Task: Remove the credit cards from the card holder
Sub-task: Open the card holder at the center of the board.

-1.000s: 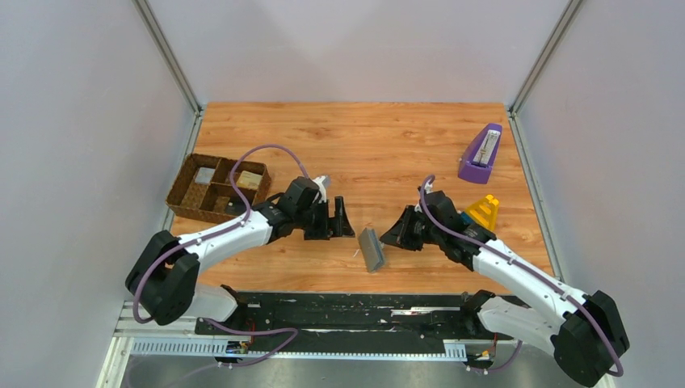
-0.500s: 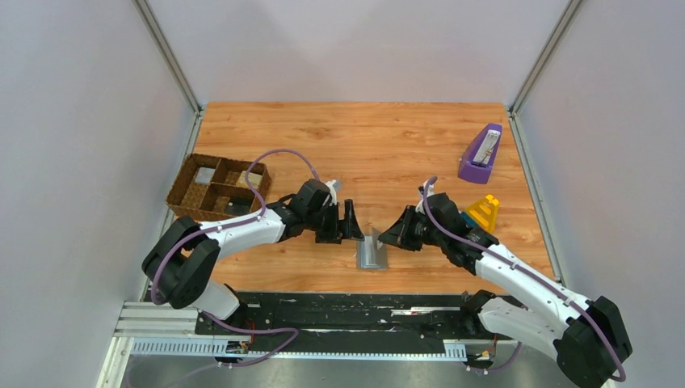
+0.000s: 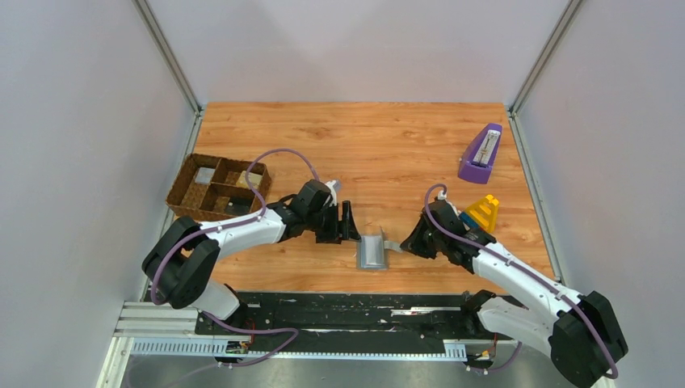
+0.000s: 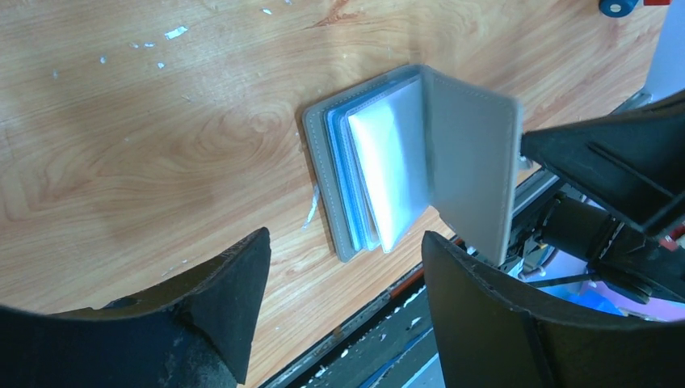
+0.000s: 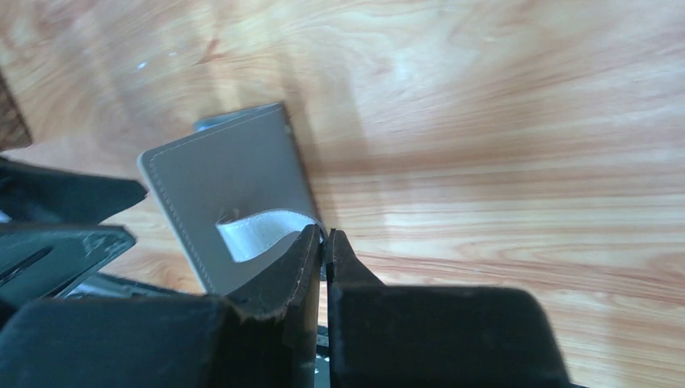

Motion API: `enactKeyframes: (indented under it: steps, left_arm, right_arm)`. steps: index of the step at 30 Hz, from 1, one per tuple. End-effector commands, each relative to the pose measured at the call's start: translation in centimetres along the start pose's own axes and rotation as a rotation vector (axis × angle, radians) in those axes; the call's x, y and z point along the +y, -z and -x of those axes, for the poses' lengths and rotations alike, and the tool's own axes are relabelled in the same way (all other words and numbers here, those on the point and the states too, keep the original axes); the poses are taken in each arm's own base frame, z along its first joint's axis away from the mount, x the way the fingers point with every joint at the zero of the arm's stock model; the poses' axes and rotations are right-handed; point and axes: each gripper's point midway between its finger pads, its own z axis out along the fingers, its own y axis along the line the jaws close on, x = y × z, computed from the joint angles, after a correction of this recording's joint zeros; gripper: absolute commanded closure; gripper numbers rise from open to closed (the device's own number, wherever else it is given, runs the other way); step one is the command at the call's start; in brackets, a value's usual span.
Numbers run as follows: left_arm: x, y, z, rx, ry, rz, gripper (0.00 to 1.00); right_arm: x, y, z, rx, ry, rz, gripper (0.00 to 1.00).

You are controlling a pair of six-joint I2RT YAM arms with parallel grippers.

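Our right gripper (image 5: 325, 240) pinches the card holder (image 4: 472, 162) by its pale strap (image 5: 257, 230), grey cover raised. Our left gripper (image 4: 343, 246) hangs spread above it. We can read no lettering.

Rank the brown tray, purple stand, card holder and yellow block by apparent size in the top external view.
Largest first: brown tray, purple stand, then card holder and yellow block, too alike to rank.

Bright, even light from above leaves only soft shadows on the tabletop (image 3: 380, 137). In the left wrist view, white glare covers the card holder (image 4: 412, 166) sleeve and its flap is blurred. The right wrist view is soft, with dark, unfocused fingers (image 5: 275, 283).
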Motion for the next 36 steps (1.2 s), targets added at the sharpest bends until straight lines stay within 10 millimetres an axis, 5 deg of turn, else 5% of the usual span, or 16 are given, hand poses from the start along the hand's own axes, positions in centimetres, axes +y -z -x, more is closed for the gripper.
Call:
enactKeyframes:
  steps: [1,17,29,32,36]
  left_arm:
    - [-1.3,-0.3,0.4,-0.012,-0.043,-0.038,0.25]
    - [-1.8,-2.2,-0.4,0.032,-0.068,-0.062,0.52]
    - [-1.7,-3.9,-1.3,0.083,-0.077,-0.047,0.59]
    - [-2.3,-4.0,-1.5,0.092,-0.085,-0.064,0.63]
    - [-3.4,-4.1,-1.7,0.098,-0.107,-0.084,0.68]
  right_arm:
    - [-3.1,-0.4,0.4,-0.033,-0.021,-0.134,0.96]
    - [-4.9,-1.0,0.0,-0.009,-0.055,-0.204,0.96]
    - [-5.3,-0.8,0.0,-0.012,-0.064,-0.205,0.95]
    - [-4.7,-0.2,0.5,-0.02,-0.048,-0.194,0.89]
    - [-2.9,1.5,1.9,-0.048,-0.032,-0.162,0.7]
